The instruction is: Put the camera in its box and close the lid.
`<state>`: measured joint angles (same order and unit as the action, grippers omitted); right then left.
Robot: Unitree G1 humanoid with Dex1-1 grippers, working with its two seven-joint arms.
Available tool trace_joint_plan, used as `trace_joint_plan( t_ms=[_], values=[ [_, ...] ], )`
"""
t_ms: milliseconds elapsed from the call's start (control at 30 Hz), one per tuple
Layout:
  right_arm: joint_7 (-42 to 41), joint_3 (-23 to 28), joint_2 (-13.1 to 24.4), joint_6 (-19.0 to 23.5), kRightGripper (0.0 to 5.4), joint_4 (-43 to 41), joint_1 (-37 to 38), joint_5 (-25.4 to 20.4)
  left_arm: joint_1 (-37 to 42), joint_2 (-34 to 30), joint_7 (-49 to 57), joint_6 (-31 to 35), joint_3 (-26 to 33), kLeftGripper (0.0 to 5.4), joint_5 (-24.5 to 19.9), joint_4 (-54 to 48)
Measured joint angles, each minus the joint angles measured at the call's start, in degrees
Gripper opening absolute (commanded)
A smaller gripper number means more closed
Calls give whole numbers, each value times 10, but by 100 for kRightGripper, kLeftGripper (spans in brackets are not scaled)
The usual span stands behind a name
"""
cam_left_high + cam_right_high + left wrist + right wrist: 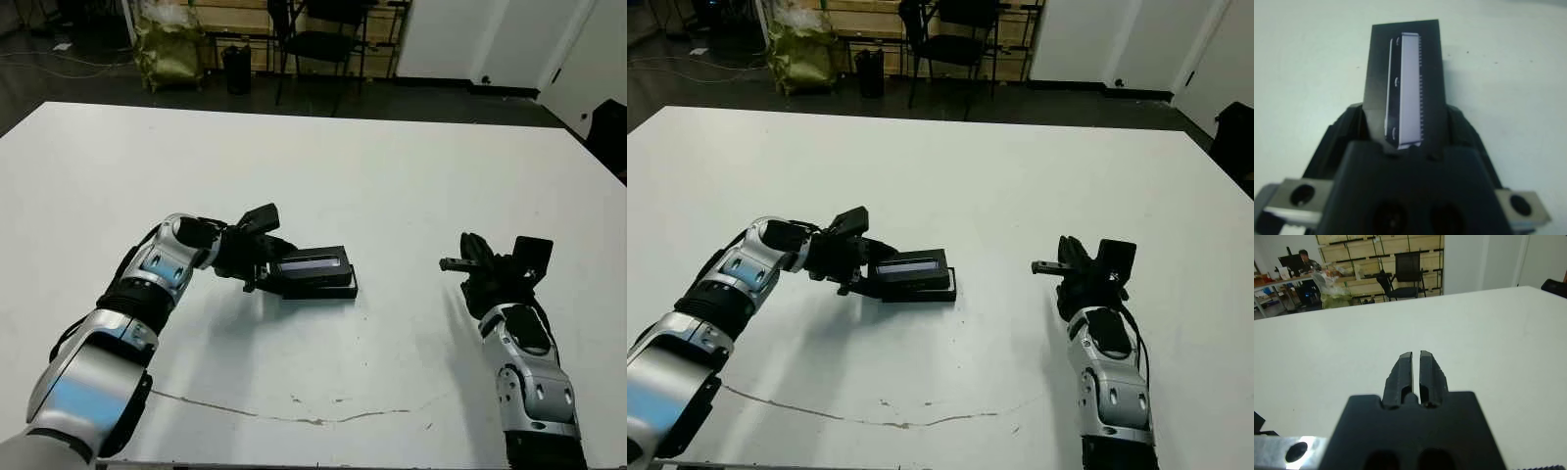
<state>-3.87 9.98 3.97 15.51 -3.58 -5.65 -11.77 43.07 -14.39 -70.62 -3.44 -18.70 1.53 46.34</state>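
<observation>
The lid (312,266), flat and black with a glossy grey strip, lies tilted over the box (331,291), a shallow black tray at the table's middle left. My left gripper (265,275) is shut on the lid's left end. In the left wrist view the lid (1405,73) runs straight out between that gripper's fingers (1339,142). The camera is hidden from view. My right gripper (457,262) hovers off to the right, well apart from the box. Its fingers (1403,369) are shut on nothing.
A thin crack-like line (294,409) crosses the white table (392,166) near its front edge. Beyond the far edge are a black chair (323,39), a yellow-green bag (171,49) and a small bin (236,69). A person (1303,257) sits far off in the right wrist view.
</observation>
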Motion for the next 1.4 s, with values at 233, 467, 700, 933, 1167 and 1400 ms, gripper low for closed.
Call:
trace_joint_plan(
  t_ms=[233, 467, 700, 933, 1167, 1400],
  values=[
    [0, -3, 2, 5, 0, -11, 2, 1, 11, 9, -3, -8, 0, 273, -1, 29],
    [4, -2, 1, 13, 0, -12, 2, 0, 22, 10, -7, -14, -8, 273, 5, 42],
    [13, -1, 0, 36, 0, -33, 3, -1, 27, 14, -5, -32, -9, 273, 10, 57],
    [11, 2, 0, 37, 0, -34, 5, -11, 36, 19, -1, -42, -17, 273, 16, 73],
    [12, 0, 3, 49, 0, -42, 6, -7, 43, 30, 0, -36, -15, 273, 16, 88],
    [12, 1, 3, 43, 0, -38, 6, -7, 45, 35, 1, -15, -11, 273, 16, 88]
  ],
)
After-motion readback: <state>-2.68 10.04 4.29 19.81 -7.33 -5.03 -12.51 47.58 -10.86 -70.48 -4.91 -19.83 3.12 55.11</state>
